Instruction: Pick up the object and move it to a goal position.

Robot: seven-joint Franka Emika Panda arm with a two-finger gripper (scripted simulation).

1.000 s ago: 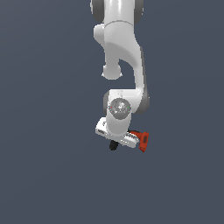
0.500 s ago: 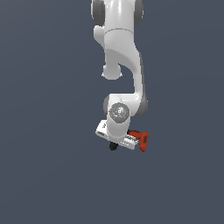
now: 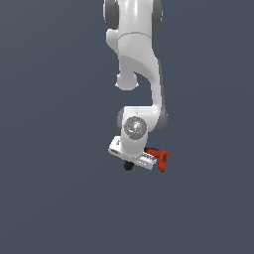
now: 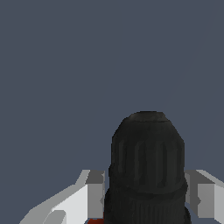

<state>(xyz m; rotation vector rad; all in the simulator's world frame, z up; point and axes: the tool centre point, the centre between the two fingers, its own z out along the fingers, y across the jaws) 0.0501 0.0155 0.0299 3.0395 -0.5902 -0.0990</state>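
Note:
The red-orange drill sits under my white arm in the exterior view, with its blocky red base sticking out toward that view's right and its black nose poking out below the hand. My gripper is shut on the drill's body, which the hand mostly hides. In the wrist view the black ribbed nose fills the middle, between my two white fingers, with a sliver of red at the picture's edge. The drill still rests on the ground.
Only a flat dark grey background surrounds the arm in both views. No goal marker, table edge or other object shows.
The arm has barely moved with the drill in it. The grip and the drill's pose in the hand look the same.

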